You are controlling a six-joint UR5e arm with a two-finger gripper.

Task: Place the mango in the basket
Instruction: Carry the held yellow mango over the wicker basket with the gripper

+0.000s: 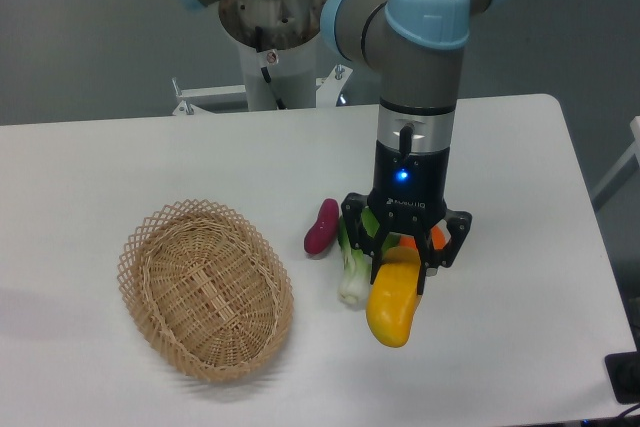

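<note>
Smooth, oblong yellow-orange mango [392, 309] hangs clamped in the hand [405, 265], right of the basket [205, 288]

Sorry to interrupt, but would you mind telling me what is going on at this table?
The arm's gripper is closed on the mango, held beside a green vegetable and a purple sweet potato. An orange peeks out behind the gripper. The basket sits empty to the left, so the mango is not yet placed.
</note>
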